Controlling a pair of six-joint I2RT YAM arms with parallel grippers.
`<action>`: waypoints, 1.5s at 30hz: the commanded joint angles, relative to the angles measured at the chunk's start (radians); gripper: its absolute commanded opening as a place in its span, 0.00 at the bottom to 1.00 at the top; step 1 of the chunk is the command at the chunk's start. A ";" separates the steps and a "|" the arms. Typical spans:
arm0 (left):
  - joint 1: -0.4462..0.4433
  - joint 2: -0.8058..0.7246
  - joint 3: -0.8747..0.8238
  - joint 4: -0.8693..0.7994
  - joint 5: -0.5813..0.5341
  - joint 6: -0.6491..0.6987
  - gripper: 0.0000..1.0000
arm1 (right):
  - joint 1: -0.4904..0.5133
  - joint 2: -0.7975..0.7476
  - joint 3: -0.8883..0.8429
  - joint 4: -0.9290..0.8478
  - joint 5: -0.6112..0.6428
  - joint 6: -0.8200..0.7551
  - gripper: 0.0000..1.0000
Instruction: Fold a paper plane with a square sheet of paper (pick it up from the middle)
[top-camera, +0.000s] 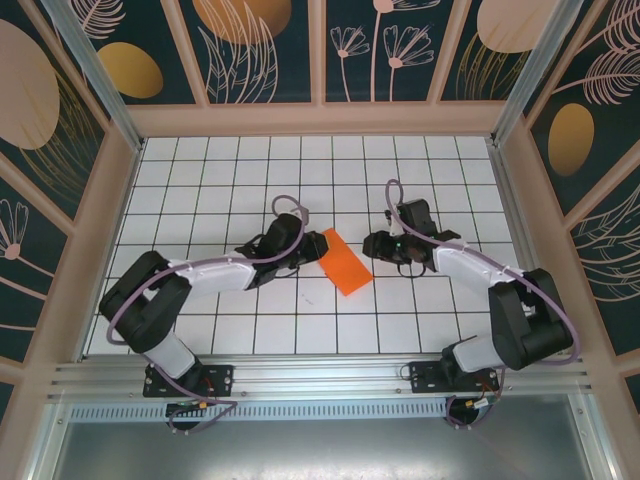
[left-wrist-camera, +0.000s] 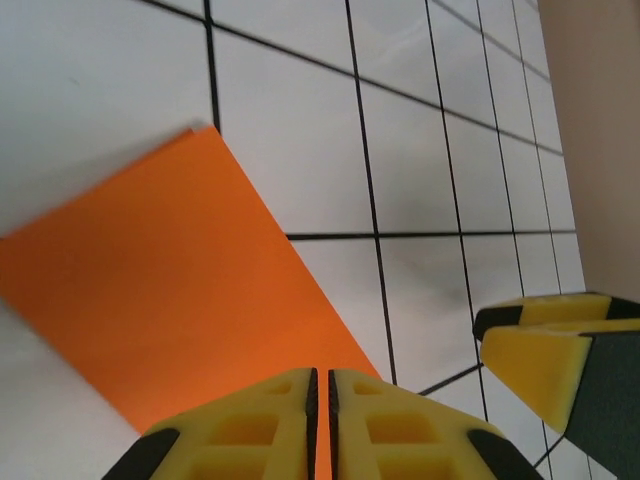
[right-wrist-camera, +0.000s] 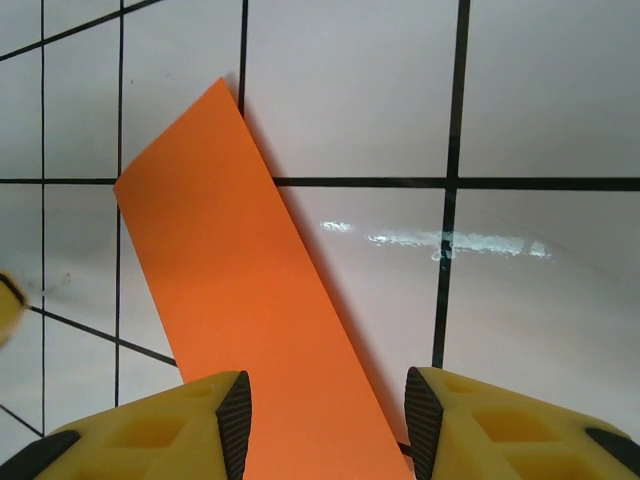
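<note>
Square sheet of paper (top-camera: 345, 262): folded strip, mid-frame overhead.
Left pincer (left-wrist-camera: 320, 400): close-up, I see it closed above the paper.
Right pincer (right-wrist-camera: 325, 420): half-wide, straddling; strip's end cut off.

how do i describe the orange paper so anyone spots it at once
On the white tabletop with black grid lines, near its middle, between the black left arm and right arm, is the bright orange sheet of paper, a slanted rectangle. Only it is orange; its neighbours are black or white.
</note>
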 joint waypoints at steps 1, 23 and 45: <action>-0.009 0.062 0.044 -0.002 0.076 -0.017 0.15 | -0.034 0.029 -0.029 0.078 -0.169 -0.032 0.48; -0.010 0.162 0.087 -0.137 -0.017 0.038 0.14 | -0.051 0.271 0.070 0.075 -0.300 -0.170 0.48; -0.009 0.253 0.207 -0.153 0.045 0.223 0.14 | -0.051 0.197 -0.036 0.104 -0.392 -0.119 0.34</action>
